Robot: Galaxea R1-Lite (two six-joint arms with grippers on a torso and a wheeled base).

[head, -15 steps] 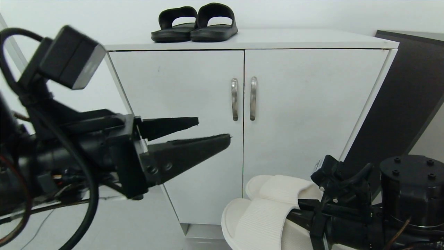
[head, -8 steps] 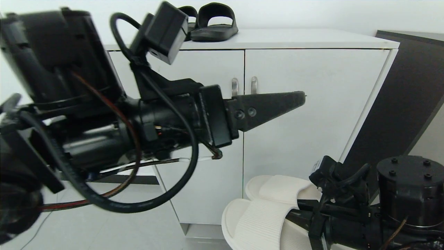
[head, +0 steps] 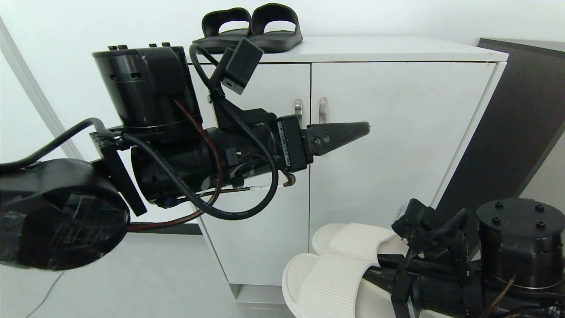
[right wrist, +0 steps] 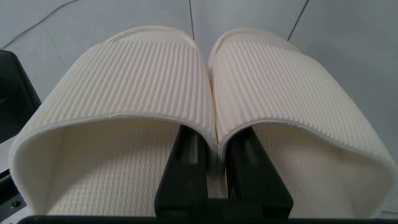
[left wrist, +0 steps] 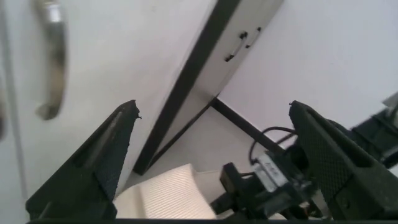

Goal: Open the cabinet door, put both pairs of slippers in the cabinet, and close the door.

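**White cabinet, black pair, cream pair**

The cabinet (head: 397, 132) is plain white, and its door handles (head: 322, 108) are brushed silver. The black slippers (head: 251, 28) on its far top are one solid, unpatterned colour. The cream slippers (right wrist: 205, 81) at the near right have straps ribbed in fine parallel lines and footbeds with a small embossed grain. The left gripper (head: 364, 128) and the right gripper (right wrist: 214, 137) are matte black. A panel (head: 521, 123) right of the cabinet is dark brown-grey. The floor (head: 132, 282) is pale grey.
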